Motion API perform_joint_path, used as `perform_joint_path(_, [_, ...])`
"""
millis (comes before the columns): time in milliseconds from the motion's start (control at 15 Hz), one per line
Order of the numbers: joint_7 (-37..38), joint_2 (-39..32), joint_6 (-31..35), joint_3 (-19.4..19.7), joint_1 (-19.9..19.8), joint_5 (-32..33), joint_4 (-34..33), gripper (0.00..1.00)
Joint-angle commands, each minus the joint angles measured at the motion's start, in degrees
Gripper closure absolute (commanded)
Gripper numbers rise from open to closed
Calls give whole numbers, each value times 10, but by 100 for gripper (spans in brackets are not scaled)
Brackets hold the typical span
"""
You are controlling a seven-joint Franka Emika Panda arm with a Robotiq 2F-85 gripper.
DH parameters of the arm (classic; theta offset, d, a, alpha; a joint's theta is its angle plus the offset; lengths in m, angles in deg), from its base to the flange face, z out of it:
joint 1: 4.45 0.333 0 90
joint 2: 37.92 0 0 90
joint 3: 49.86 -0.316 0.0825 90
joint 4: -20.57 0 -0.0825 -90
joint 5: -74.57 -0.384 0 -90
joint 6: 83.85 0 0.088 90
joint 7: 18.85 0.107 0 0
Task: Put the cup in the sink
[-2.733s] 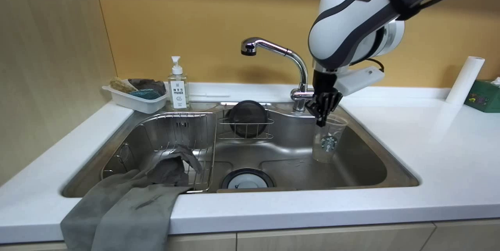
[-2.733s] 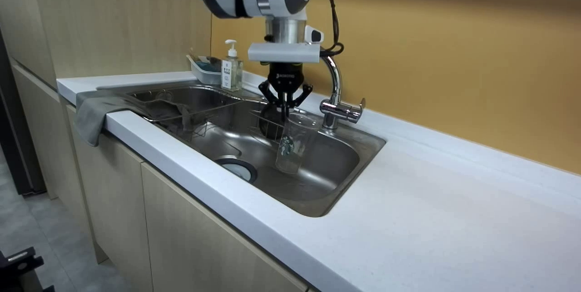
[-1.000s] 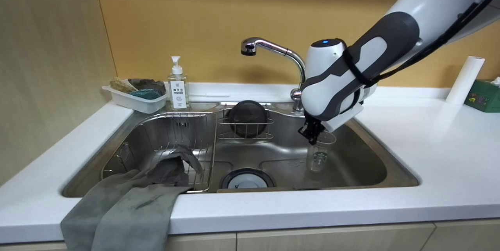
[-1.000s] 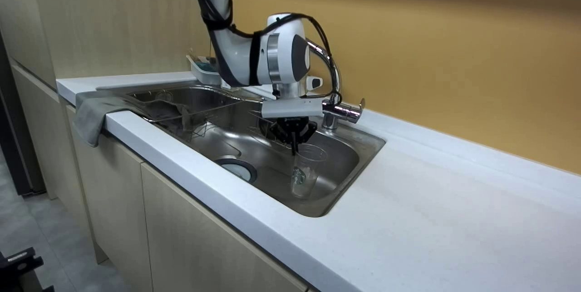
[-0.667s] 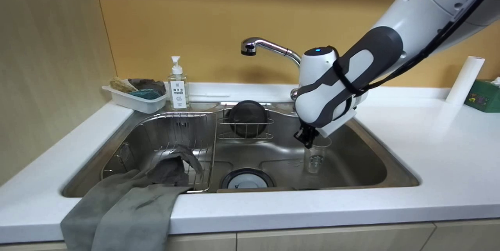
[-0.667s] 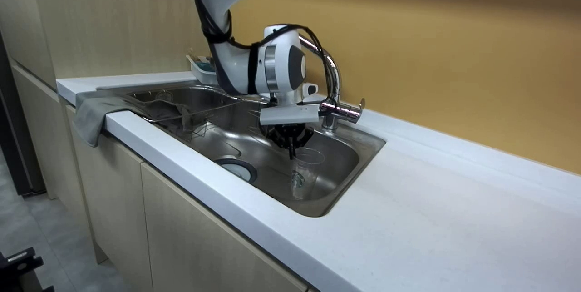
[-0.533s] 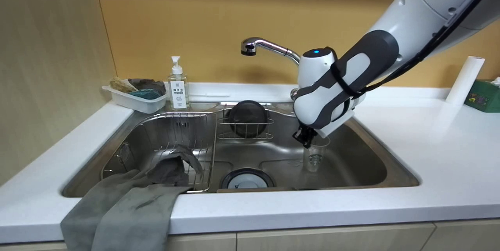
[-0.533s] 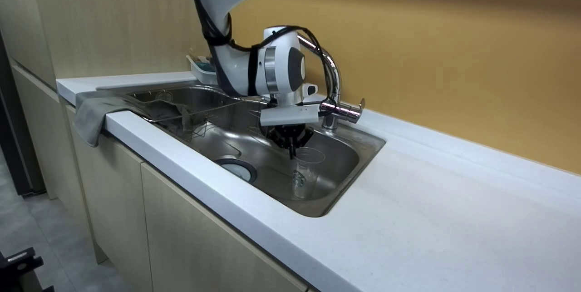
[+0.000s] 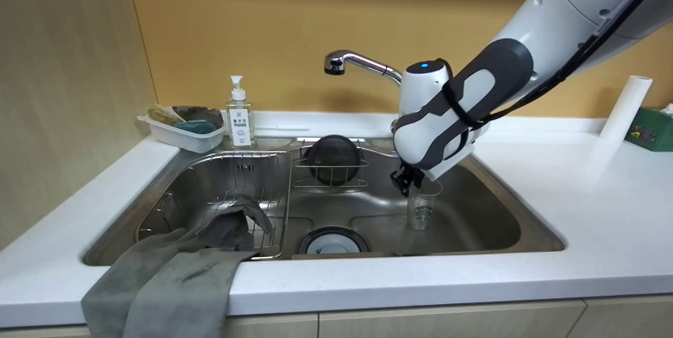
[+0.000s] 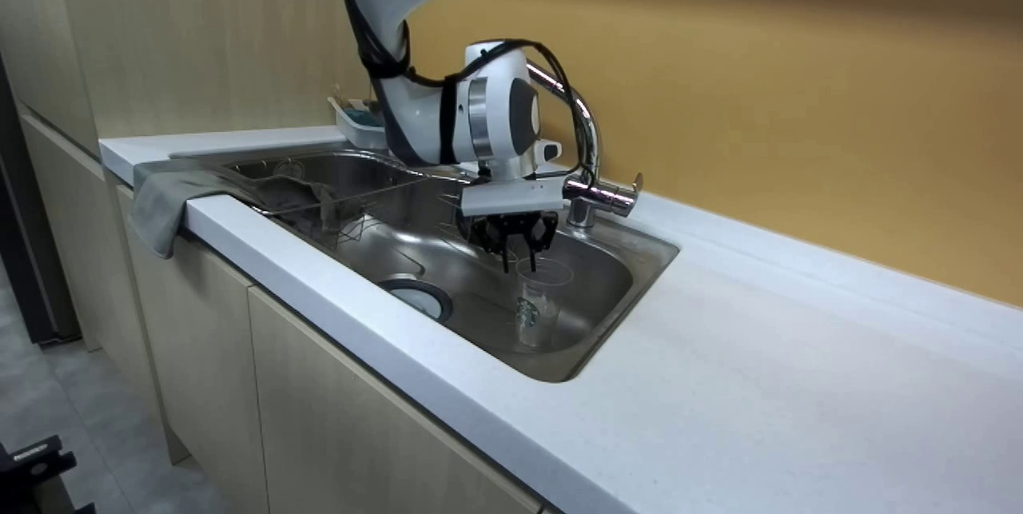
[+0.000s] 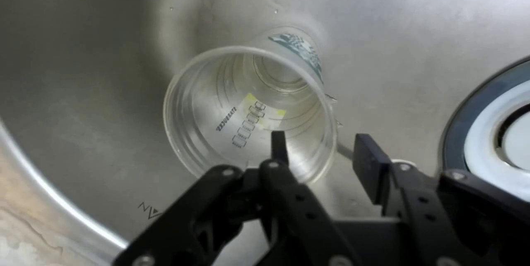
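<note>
The clear plastic cup (image 9: 422, 216) with a green logo stands upright on the floor of the sink (image 9: 489, 214), right of the drain; it also shows in an exterior view (image 10: 537, 318). My gripper (image 10: 519, 263) is open at the height of the cup's rim. In the wrist view the cup (image 11: 232, 125) opens toward the camera; one finger of the gripper (image 11: 321, 152) overlaps its mouth, the other is outside the rim. The fingers do not press on the cup wall. The arm hides part of the chrome faucet (image 9: 363, 62).
A grey cloth (image 9: 194, 275) hangs over the front edge beside a wire rack (image 9: 288, 201). A dark round pan (image 9: 334, 159) sits in a back rack. A soap bottle (image 9: 240, 122) and sponge tray (image 9: 197, 141) stand back left. A paper-towel roll (image 9: 626, 109) is at right.
The gripper lowered the cup into the basin and moved slightly left with it. Within the last half second its fingers parted and it rose slightly, while the cup stayed in place.
</note>
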Motion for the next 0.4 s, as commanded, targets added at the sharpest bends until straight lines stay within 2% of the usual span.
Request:
perform_joint_path(0, [44,23,-1,7,12,0,0,23])
perform_joint_path(200, [81,49,-10,6,17,-13,10,2])
perform_joint_path(333, [98,67,-16,1,16,-22,19,0])
